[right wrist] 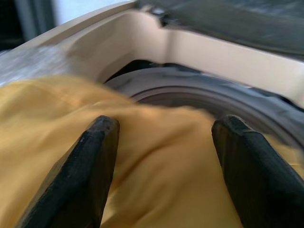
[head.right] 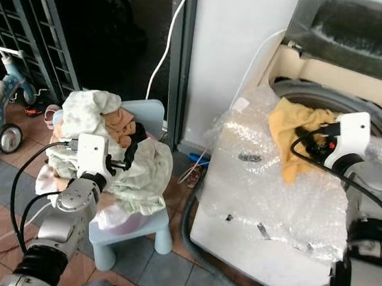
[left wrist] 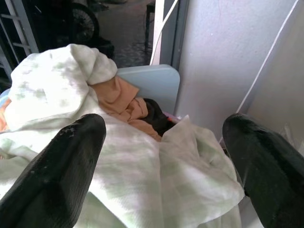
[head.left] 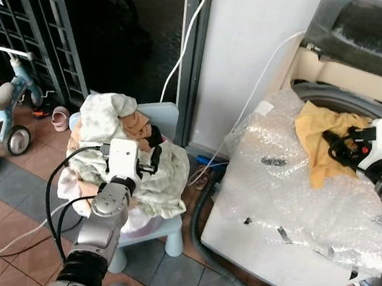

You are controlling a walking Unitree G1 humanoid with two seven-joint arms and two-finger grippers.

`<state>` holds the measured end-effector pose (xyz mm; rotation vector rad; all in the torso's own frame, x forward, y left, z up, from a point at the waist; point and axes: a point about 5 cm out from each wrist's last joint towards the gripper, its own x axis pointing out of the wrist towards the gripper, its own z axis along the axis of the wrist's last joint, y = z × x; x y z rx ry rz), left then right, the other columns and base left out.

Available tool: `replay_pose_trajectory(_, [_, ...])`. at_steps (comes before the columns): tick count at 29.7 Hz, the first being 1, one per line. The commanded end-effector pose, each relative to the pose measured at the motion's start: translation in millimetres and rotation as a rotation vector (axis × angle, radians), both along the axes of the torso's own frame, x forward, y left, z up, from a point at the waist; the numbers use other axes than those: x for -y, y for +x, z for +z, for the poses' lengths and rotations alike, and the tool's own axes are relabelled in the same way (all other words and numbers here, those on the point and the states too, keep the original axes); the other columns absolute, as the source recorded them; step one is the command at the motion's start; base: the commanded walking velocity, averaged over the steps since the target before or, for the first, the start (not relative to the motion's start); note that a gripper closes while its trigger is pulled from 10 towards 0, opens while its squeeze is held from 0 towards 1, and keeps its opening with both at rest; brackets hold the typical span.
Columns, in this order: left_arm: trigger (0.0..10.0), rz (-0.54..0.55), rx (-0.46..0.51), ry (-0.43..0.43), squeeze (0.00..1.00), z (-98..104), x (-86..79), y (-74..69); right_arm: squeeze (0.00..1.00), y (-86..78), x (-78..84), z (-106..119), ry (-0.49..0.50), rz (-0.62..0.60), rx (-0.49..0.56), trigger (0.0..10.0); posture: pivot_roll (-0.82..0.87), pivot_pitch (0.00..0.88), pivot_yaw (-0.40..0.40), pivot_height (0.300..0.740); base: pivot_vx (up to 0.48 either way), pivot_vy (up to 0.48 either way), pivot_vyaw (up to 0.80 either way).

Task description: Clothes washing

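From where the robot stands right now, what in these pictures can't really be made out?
- Inside of the washing machine drum: covered by the yellow cloth, which is blurred in the right wrist view.
- Seat of the blue chair: buried under the laundry pile.
- Dark garment in the pile: mostly tucked under the other clothes.
- Tricycle: cut off by the picture's edge.

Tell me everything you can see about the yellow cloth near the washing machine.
The yellow cloth is a soft, crumpled, mustard-coloured piece. It lies draped over the front rim of the washing machine opening, part hanging onto the bubble wrap covering the top. The right gripper is right over it, fingers open, one on each side of a fold.
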<state>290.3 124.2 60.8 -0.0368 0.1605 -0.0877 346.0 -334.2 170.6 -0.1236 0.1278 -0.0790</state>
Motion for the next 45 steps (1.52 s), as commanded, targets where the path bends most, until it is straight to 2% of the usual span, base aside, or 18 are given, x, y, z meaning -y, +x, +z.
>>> replay_pose_trajectory(1, [10.0, -0.01, 0.008, 0.002, 0.0, 1.6, 3.2, 1.4, 1.0, 3.2, 9.5, 16.1, 0.009, -0.12, 0.066, 10.0, -0.07, 0.0, -0.008, 0.74, 0.0, 0.0, 0.0])
replay_pose_trajectory(4, [10.0, -0.006, 0.01, 0.002, 0.0, 1.8, 3.3, 1.4, 1.0, 7.7, 11.0, 32.2, 0.002, -0.179, 0.14, 10.0, -0.06, 0.0, -0.011, 0.74, 0.0, 0.0, 0.0])
replay_pose_trajectory(6, [10.0, 0.008, 0.009, 0.006, 0.0, 1.0, -0.2, 0.5, 1.0, 12.3, 8.2, 51.5, -0.067, -0.211, 0.233, 10.0, -0.06, 0.0, -0.011, 0.74, 0.0, 0.0, 0.0])
replay_pose_trajectory(9, [10.0, 0.015, 0.007, 0.01, 0.0, 0.0, -2.2, -0.9, 1.0, 16.7, -2.1, 64.8, -0.098, -0.163, 0.308, 10.0, -0.05, 0.0, -0.017, 0.74, 0.0, 0.0, 0.0])
replay_pose_trajectory(10, [10.0, 0.016, 0.004, 0.013, 0.0, -0.6, -2.6, -1.6, 1.0, 18.7, -11.6, 67.2, -0.105, -0.084, 0.331, 10.0, -0.05, 0.0, -0.017, 0.74, 0.0, 0.0, 0.0])
replay_pose_trajectory(12, [10.0, 0.017, 0.002, 0.014, 0.0, -1.2, -2.9, -2.0, 1.0, 18.2, -20.7, 60.0, -0.131, 0.022, 0.303, 10.0, -0.06, 0.0, -0.017, 0.74, 0.0, 0.0, 0.0])
replay_pose_trajectory(14, [10.0, 0.015, -0.001, 0.014, 0.0, -1.9, -2.9, -2.5, 1.0, 9.6, -28.4, 41.8, -0.146, 0.178, 0.25, 10.0, -0.07, 0.0, -0.011, 0.74, 0.0, 0.0, 0.0])
replay_pose_trajectory(19, [10.0, -0.001, -0.003, 0.011, 0.0, -2.1, -0.5, -1.8, 1.0, -9.8, -34.5, 18.9, -0.065, 0.387, 0.173, 10.0, -0.07, 0.0, -0.007, 0.74, 0.0, 0.0, 0.0])
replay_pose_trajectory(20, [10.0, -0.007, -0.003, 0.007, 0.0, -1.6, -0.1, -1.2, 1.0, -21.9, -34.9, 10.9, -0.033, 0.491, 0.11, 10.0, -0.08, 0.0, -0.003, 0.74, 0.0, 0.0, 0.0])
replay_pose_trajectory(23, [10.0, -0.009, -0.004, 0.006, 0.0, -1.6, -0.1, -0.9, 1.0, -31.7, -31.2, 2.2, -0.042, 0.55, 0.048, 10.0, -0.08, 0.0, -0.003, 0.74, 0.0, 0.0, 0.0])
replay_pose_trajectory(24, [10.0, -0.011, -0.004, 0.006, 0.0, -1.6, -0.2, -0.7, 1.0, -36.6, -22.3, -9.7, -0.068, 0.539, -0.024, 10.0, -0.09, 0.0, 0.0, 0.74, 0.0, 0.0, 0.0])
replay_pose_trajectory(26, [10.0, -0.014, -0.003, 0.006, 0.0, -1.3, 0.4, -0.3, 1.0, -36.6, -12.2, -17.3, -0.081, 0.478, -0.079, 10.0, -0.08, 0.0, 0.0, 0.74, 0.0, 0.0, 0.0])
replay_pose_trajectory(32, [10.0, -0.01, -0.002, 0.006, 0.0, -1.0, 0.0, -0.6, 1.0, -37.9, 6.1, -19.2, -0.088, 0.336, -0.143, 10.0, -0.07, 0.0, -0.004, 0.74, 0.0, 0.0, 0.0])
replay_pose_trajectory(37, [10.0, -0.003, -0.004, 0.013, 0.0, -2.0, -3.1, -2.6, 1.0, -36.3, 32.5, -15.2, -0.121, 0.093, -0.172, 10.0, -0.06, 0.0, -0.005, 0.74, 0.0, 0.0, 0.0])
replay_pose_trajectory(40, [10.0, 0.005, -0.007, 0.021, 0.0, -2.4, -5.4, -2.6, 1.0, -26.3, 46.9, 19.0, -0.219, -0.138, -0.015, 10.0, -0.06, 0.0, -0.004, 0.74, 0.0, 0.0, 0.0])
replay_pose_trajectory(41, [10.0, 0.005, -0.007, 0.021, 0.0, -2.4, -5.4, -2.6, 1.0, -26.3, 46.9, 19.0, -0.219, -0.138, -0.015, 10.0, -0.06, 0.0, -0.004, 0.74, 0.0, 0.0, 0.0])
replay_pose_trajectory(42, [10.0, 0.006, -0.007, 0.023, 0.0, -2.3, -5.5, -2.4, 1.0, -22.3, 47.1, 33.3, -0.237, -0.184, 0.058, 10.0, -0.06, 0.0, -0.003, 0.74, 0.0, 0.0, 0.0])
replay_pose_trajectory(45, [10.0, 0.007, -0.007, 0.025, 0.0, -2.1, -4.9, -1.8, 1.0, -17.4, 43.6, 51.2, -0.25, -0.204, 0.158, 10.0, -0.06, 0.0, -0.002, 0.74, 0.0, 0.0, 0.0])
